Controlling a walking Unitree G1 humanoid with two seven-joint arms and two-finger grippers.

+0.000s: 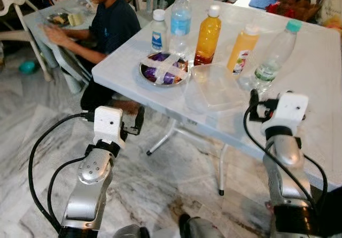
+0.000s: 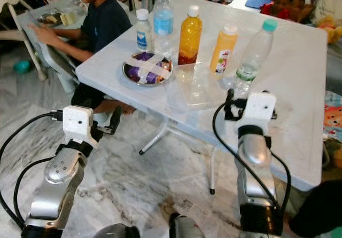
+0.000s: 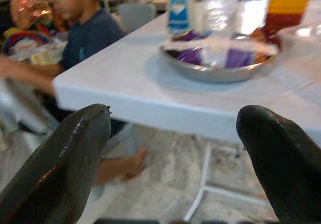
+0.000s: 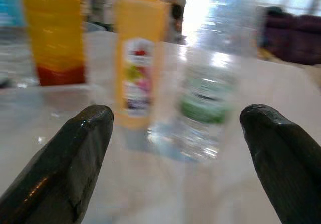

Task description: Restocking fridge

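Two sets of jaws, both spread wide and empty. My right jaws hover over the tabletop, and the clear bottle with the green label stands upright straight ahead between the fingers, near but not yet touched. Its long axis is vertical, so I judge a level approach would put a finger on either side. Just beside it stands the yellow bottle, close enough to get nudged. My left jaws hang just off the tabletop's edge, facing the taped bowl, well apart from the bottles, so the right arm is nearer.
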